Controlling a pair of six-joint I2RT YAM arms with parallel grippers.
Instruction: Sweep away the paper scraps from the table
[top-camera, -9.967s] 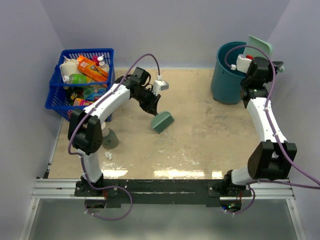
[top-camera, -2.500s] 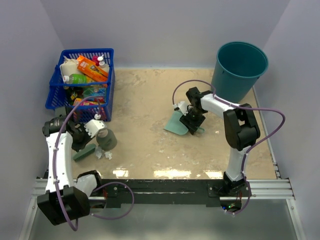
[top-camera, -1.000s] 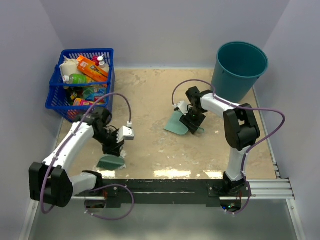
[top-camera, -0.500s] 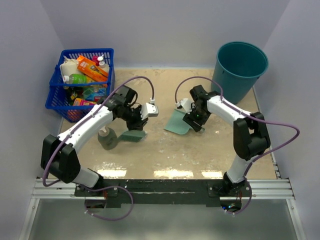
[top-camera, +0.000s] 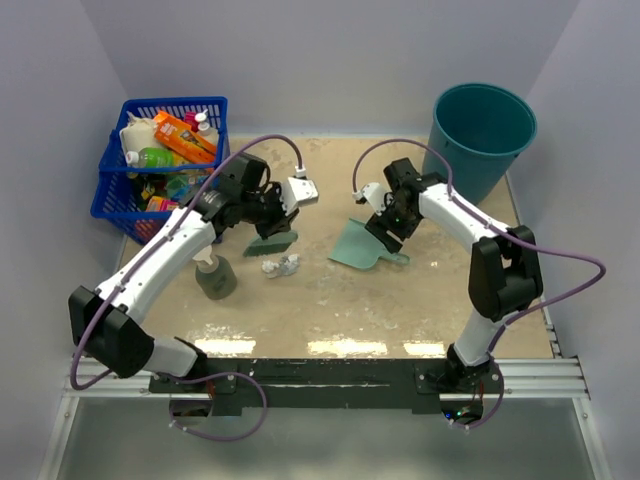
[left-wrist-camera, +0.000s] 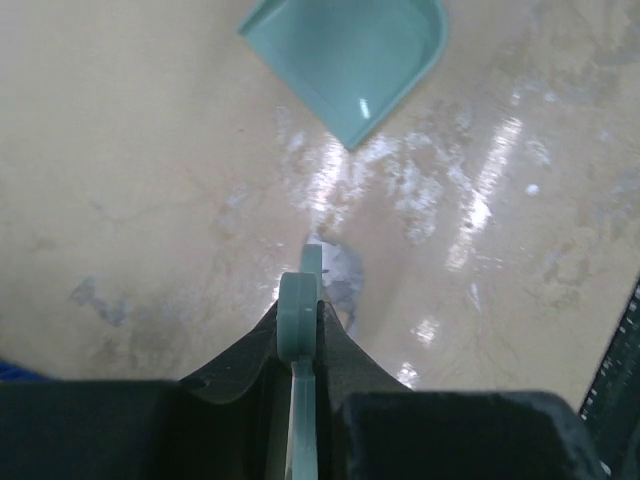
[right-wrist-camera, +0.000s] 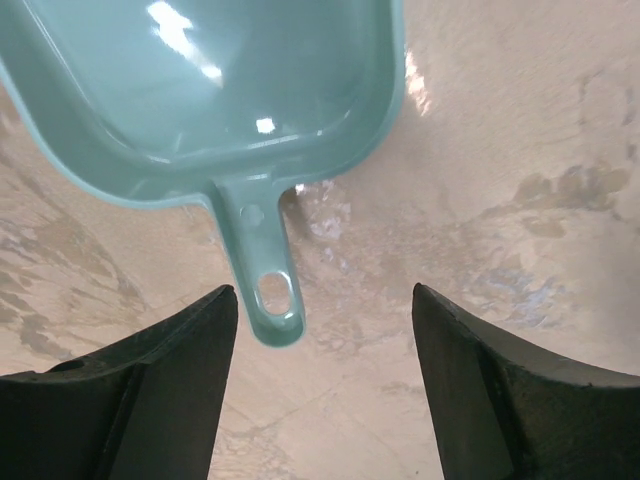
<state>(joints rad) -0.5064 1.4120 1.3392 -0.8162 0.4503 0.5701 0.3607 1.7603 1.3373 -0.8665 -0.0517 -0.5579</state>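
Note:
The paper scraps (top-camera: 280, 266), a small white and grey clump, lie on the table (top-camera: 330, 310) just in front of the teal brush (top-camera: 270, 243). My left gripper (top-camera: 262, 218) is shut on the brush handle (left-wrist-camera: 298, 320). In the left wrist view the scraps (left-wrist-camera: 343, 283) peek out past the brush's edge. The teal dustpan (top-camera: 357, 246) lies flat right of the scraps; it also shows in the left wrist view (left-wrist-camera: 350, 55). My right gripper (top-camera: 388, 228) is open, its jaws either side of the dustpan handle (right-wrist-camera: 266, 285) without touching it.
A teal bucket (top-camera: 481, 135) stands at the back right. A blue basket (top-camera: 165, 160) full of bottles and packets stands at the back left. A grey-green bottle (top-camera: 215, 278) stands on the table left of the scraps. The black rail (top-camera: 320, 375) runs along the front edge.
My left arm has swung the brush from the front left corner towards the table's middle, bringing the scraps with it. My right gripper has opened by the dustpan, which has shifted slightly.

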